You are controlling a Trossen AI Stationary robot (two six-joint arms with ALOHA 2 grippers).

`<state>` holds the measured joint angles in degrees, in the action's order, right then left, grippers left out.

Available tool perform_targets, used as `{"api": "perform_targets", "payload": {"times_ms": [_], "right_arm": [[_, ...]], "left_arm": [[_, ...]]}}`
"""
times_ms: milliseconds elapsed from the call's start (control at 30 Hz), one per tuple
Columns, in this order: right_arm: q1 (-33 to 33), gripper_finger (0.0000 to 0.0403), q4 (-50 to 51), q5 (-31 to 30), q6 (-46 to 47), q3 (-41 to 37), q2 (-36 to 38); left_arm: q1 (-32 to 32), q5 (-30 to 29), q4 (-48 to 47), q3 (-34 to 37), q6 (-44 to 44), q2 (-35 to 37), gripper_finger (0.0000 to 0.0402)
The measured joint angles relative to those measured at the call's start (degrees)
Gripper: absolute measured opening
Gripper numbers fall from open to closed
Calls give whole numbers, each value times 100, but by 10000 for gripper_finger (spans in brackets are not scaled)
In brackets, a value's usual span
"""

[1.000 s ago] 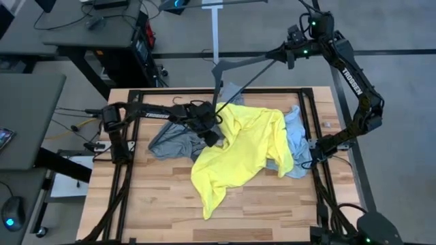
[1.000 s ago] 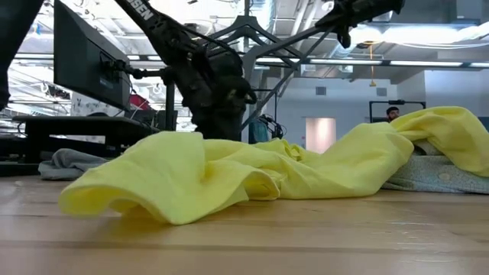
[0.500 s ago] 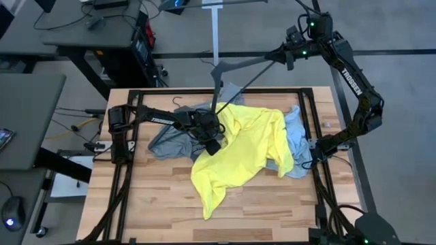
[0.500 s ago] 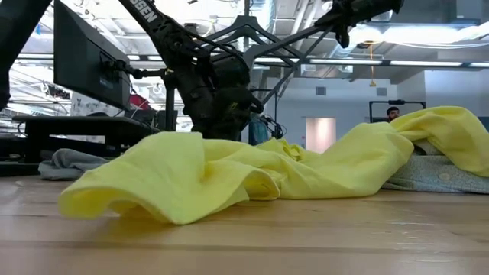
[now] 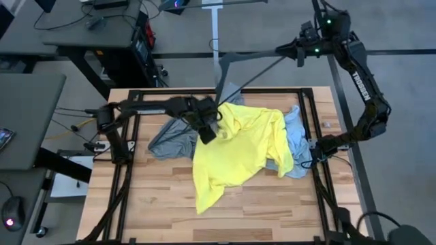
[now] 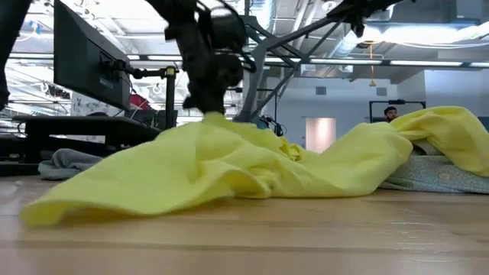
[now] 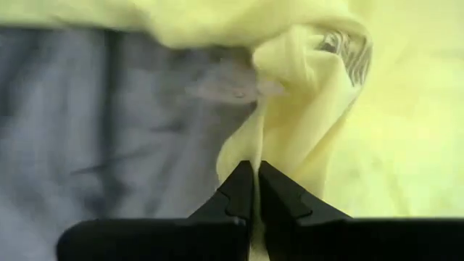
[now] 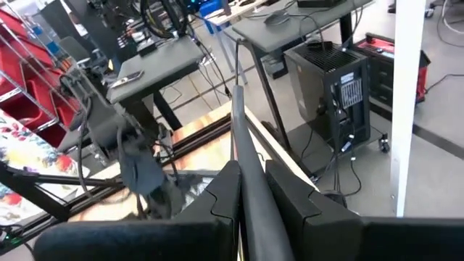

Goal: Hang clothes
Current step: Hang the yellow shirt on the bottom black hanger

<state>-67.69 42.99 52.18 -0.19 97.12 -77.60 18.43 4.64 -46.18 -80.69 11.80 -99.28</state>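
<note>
The neon-yellow T-shirt (image 5: 242,151) lies spread over the middle of the table. One part of it is pulled up into a peak (image 6: 210,122) under my left gripper (image 5: 207,133), which is shut on it. A grey T-shirt (image 5: 169,140) lies flat to the yellow shirt's left, partly under it. To the right a light-blue shirt (image 5: 297,136) lies flat, also partly under it. My right gripper (image 5: 300,52) hovers high beyond the table's far edge, shut on a dark triangular hanger (image 5: 246,67). My left gripper pinches a bunched fold of the yellow T-shirt near its left edge (image 7: 250,148) between its two fingers, coming steeply from above. That part is lifted off the table and drawn up into a tent; the rest lies on the table and on the other clothes. My right gripper pinches one bar of the hanger (image 8: 241,148) between its two fingers, close to a corner of the triangle. The fingers point roughly level toward the table's left and lie along the bar. The hanger is held clear above the table's far edge.
A black metal frame (image 5: 317,146) runs around the tabletop. Bare wood (image 5: 272,211) lies along the near edge. A white post (image 5: 215,34) stands beyond the far edge near the hanger. Desks and equipment (image 5: 102,27) stand behind on the left.
My left gripper has taken hold of the yellow T-shirt and gone up, drawing its left part into a raised peak; the shirt's near end has slid along the table. My right gripper has shifted toward the table's right with the hanger.
</note>
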Motion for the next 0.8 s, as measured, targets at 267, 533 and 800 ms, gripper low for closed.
{"api": "perform_targets", "payload": {"times_ms": [267, 533, 800], "right_arm": [[1, 31, 11, 11, 481, 0, 333], [14, 31, -50, 20, 717, 0, 610], [300, 31, -309, -476, 696, 0, 527]], "left_arm": [[598, -137, -216, -425, -82, 439, 0], [1148, -100, -246, -671, 0, 517, 0], [1328, 498, -125, -832, -206, 517, 0]]}}
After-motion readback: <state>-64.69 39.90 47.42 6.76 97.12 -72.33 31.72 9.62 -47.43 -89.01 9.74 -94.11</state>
